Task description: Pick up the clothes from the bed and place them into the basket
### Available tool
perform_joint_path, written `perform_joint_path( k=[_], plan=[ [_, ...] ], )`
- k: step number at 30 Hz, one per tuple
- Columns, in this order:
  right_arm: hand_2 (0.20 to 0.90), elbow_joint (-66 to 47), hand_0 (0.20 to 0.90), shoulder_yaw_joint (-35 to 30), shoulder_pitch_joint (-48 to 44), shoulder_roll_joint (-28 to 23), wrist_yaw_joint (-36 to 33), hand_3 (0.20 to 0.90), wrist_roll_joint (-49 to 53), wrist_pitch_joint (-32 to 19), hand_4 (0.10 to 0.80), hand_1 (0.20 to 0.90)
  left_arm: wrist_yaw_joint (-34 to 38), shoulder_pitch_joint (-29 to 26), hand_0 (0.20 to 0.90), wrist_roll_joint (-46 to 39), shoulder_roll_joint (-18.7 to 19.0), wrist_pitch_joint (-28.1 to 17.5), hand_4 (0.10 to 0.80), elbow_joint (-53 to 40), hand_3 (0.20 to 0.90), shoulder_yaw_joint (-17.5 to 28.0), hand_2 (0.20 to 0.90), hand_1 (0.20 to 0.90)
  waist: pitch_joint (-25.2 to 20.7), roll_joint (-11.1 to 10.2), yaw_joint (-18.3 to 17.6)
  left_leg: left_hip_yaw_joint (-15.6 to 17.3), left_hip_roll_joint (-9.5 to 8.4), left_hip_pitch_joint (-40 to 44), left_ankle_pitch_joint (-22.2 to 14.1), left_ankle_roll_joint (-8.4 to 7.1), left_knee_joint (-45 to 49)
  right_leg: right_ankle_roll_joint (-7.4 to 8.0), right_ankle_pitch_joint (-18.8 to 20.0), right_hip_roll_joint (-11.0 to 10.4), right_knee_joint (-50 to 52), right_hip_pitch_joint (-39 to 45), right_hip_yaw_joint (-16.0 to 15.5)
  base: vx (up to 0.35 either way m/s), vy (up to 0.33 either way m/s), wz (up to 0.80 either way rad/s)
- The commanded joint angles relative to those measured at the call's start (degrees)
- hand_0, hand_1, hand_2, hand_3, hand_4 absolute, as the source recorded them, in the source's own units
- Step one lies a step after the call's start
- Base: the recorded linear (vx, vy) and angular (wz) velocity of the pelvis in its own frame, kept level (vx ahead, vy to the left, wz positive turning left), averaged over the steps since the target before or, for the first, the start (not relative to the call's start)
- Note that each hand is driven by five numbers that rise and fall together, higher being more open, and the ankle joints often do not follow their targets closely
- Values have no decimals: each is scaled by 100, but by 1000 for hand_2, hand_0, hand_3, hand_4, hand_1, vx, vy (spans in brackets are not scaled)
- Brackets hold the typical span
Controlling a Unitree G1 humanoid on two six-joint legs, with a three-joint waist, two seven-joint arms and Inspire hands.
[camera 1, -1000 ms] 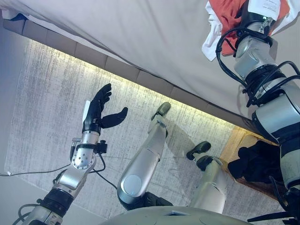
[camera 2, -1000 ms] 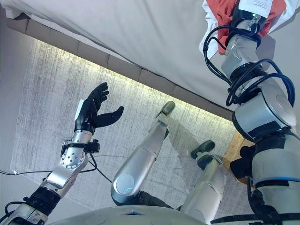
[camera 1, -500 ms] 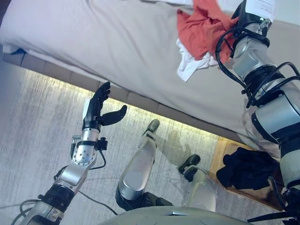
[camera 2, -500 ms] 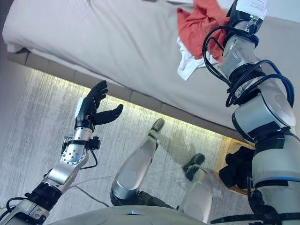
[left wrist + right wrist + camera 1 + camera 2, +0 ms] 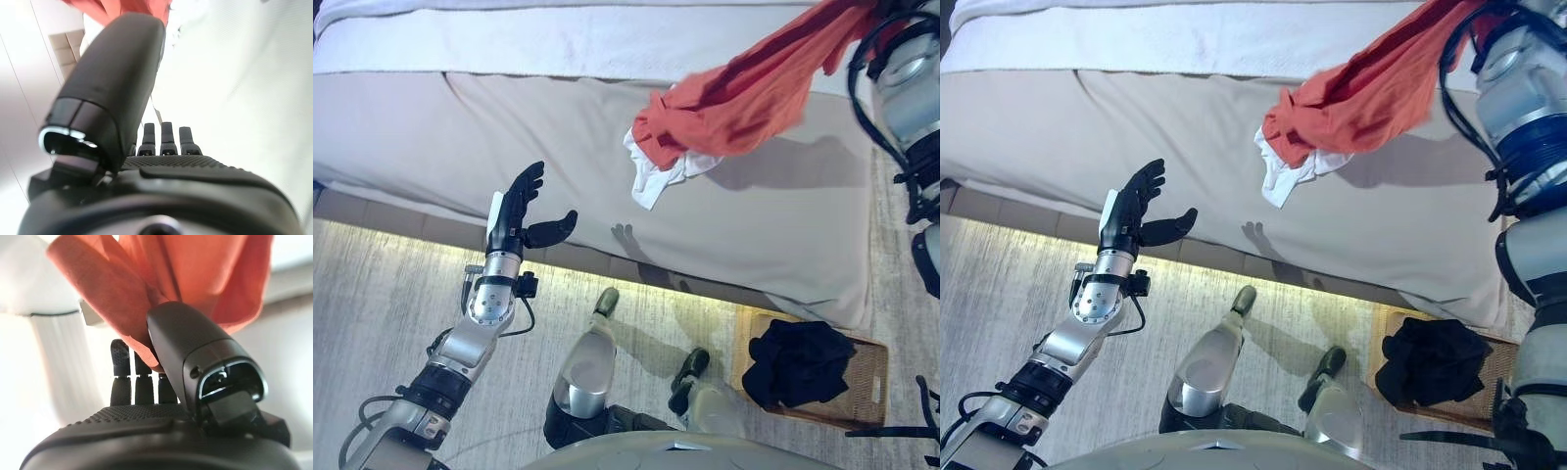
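An orange-red garment [image 5: 744, 93] hangs stretched above the bed [image 5: 509, 127], running from the upper right down to a bunched end. My right hand [image 5: 146, 431] is shut on its upper end, with the cloth pinched between thumb and fingers. A white garment [image 5: 656, 178] lies on the grey sheet just under the bunched end. The wicker basket [image 5: 869, 377] stands on the floor at the lower right with black clothes [image 5: 798, 360] in it. My left hand [image 5: 517, 211] is open with straight fingers, raised in front of the bed's near edge and holding nothing.
A white cover [image 5: 558, 44] lies across the far part of the bed. The bed's padded base [image 5: 401, 220] runs along a pale rug [image 5: 372, 323], which reaches to the basket.
The camera has tilted up, so more of the bed shows. My right hand has lifted the orange-red garment off the sheet, while the white garment stays down. The left hand keeps its open pose.
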Motion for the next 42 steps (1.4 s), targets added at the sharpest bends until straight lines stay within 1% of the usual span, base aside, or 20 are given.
perform_joint_path(
  k=[1, 2, 6, 7, 8, 9, 11, 13, 17, 22, 23, 26, 30, 32, 34, 38, 42],
  plan=[
    [300, -235, 300, 396, -269, -410, -400, 200, -203, -271, 100, 300, -136, 408, 900, 99, 4, -173, 800, 205, 900, -94, 900, 900, -1740, -281, -241, 395, 312, 258, -264, 199, -451, 76, 173, -108, 169, -22, 244, 26, 3, -27],
    [300, -253, 300, 377, -294, -507, -362, 200, -222, -313, 100, 300, -203, 449, 900, 56, -11, -134, 800, 259, 900, -108, 900, 900, -1843, -288, -300, 442, 336, 346, -245, 180, -544, 90, 183, -81, 84, 26, 277, 18, -1, -28],
    [300, -516, 300, 321, -334, -695, -346, 200, -278, -274, 100, 300, -323, 484, 900, 25, -28, -109, 800, 400, 900, -169, 900, 900, -1996, -314, -489, 641, 442, 590, -190, 136, -787, 133, 235, -15, -73, 83, 363, -7, -9, -27],
    [300, -606, 300, 319, -340, -770, -328, 200, -272, -328, 100, 300, -344, 469, 900, 35, -35, -54, 800, 427, 900, -196, 900, 900, -2066, -317, -606, 736, 496, 687, -163, 113, -889, 153, 252, 14, -136, 82, 429, 0, 3, -31],
    [300, -635, 300, 305, -330, -795, -332, 200, -281, -350, 100, 300, -356, 458, 900, 42, -39, -31, 800, 430, 900, -202, 900, 900, -2085, -311, -636, 779, 520, 731, -149, 104, -938, 158, 257, 27, -158, 84, 460, 9, 8, -38],
    [300, -762, 300, 219, -272, -851, -339, 200, -316, -379, 100, 300, -350, 425, 900, 34, -31, -3, 800, 462, 900, -232, 900, 900, -2140, -300, -753, 865, 569, 800, -139, 83, -1001, 170, 270, 60, -222, 91, 533, 10, -3, -40],
    [300, -824, 300, 155, -229, -919, -381, 200, -289, -432, 100, 300, -328, 353, 900, 30, -30, -30, 800, 551, 900, -282, 900, 900, -2198, -301, -862, 956, 615, 830, -141, 54, -1028, 185, 275, 104, -296, 97, 629, 3, -16, -45],
    [300, -916, 300, 13, -126, -1024, -408, 200, -289, -495, 100, 300, -308, 192, 900, 10, -36, -28, 800, 658, 900, -329, 900, 900, -2261, -290, -1045, 1061, 661, 848, -163, 18, -1028, 200, 283, 159, -376, 74, 756, -20, -32, -43],
    [300, -1092, 300, -197, 112, -1139, -307, 200, -477, -439, 100, 300, -310, -46, 900, 97, -132, 3, 800, 754, 900, -407, 900, 900, -2297, -276, -1299, 1208, 733, 904, -198, -30, -1028, 170, 274, 240, -413, 6, 985, -18, -28, -34],
    [300, -1411, 300, -562, 584, -1268, -132, 200, -511, -475, 100, 300, -346, -157, 900, 133, -239, -45, 800, 899, 900, -453, 900, 900, -2304, -238, -1603, 1403, 803, 1053, -260, -57, -1028, 141, 229, 326, -369, -48, 1295, 21, -5, -32],
    [300, -1436, 300, -604, 632, -1272, -121, 200, -521, -481, 100, 300, -358, -160, 900, 139, -240, -48, 800, 904, 900, -457, 900, 900, -2302, -240, -1609, 1414, 806, 1063, -263, -58, -1028, 139, 223, 331, -361, -50, 1314, 12, -1, -31],
    [300, -1846, 300, -1217, 1420, -1205, 24, 200, -740, -467, 100, 300, -375, -245, 900, 236, -380, -42, 800, 958, 900, -467, 900, 900, -2228, -192, -1821, 1550, 851, 1162, -259, -60, -1028, 109, 213, 383, -245, -152, 1574, 12, -3, -31],
    [300, -2102, 300, -1706, 2118, -1009, 202, 200, -799, -511, 100, 300, -326, -311, 900, 340, -588, -81, 800, 1017, 900, -454, 900, 900, -2135, -128, -2022, 1710, 904, 1299, -350, -82, -1006, 107, 164, 412, -195, -174, 1785, -10, 10, -25],
    [300, -2157, 300, -1957, 2474, -886, 272, 200, -872, -552, 100, 300, -322, -351, 900, 359, -671, -22, 800, 1015, 900, -436, 900, 900, -2092, -102, -2093, 1754, 922, 1303, -322, -83, -998, 86, 198, 437, -158, -231, 1877, -28, 10, -27],
    [300, -2189, 300, -2108, 2738, -819, 314, 200, -842, -568, 100, 300, -342, -351, 900, 386, -728, -19, 800, 1033, 900, -422, 900, 900, -2078, -85, -2145, 1777, 927, 1351, -365, -82, -1008, 87, 162, 446, -159, -205, 1898, 11, 7, -15],
    [300, -2337, 300, -2624, 3633, -514, 627, 200, -789, -719, 100, 300, -423, -342, 900, 456, -844, 69, 800, 988, 900, -296, 900, 900, -2028, -60, -2256, 1853, 958, 1388, -332, -99, -1028, 69, 229, 471, -163, -244, 1970, 0, -12, -16],
    [300, -2452, 300, -2770, 4153, -229, 780, 200, -501, -731, 100, 300, -422, -359, 900, 532, -880, 144, 800, 964, 900, -275, 900, 900, -1970, -53, -2314, 1898, 981, 1427, -365, -100, -1028, 74, 223, 462, -169, -232, 1970, 18, -38, -4]
  ],
)
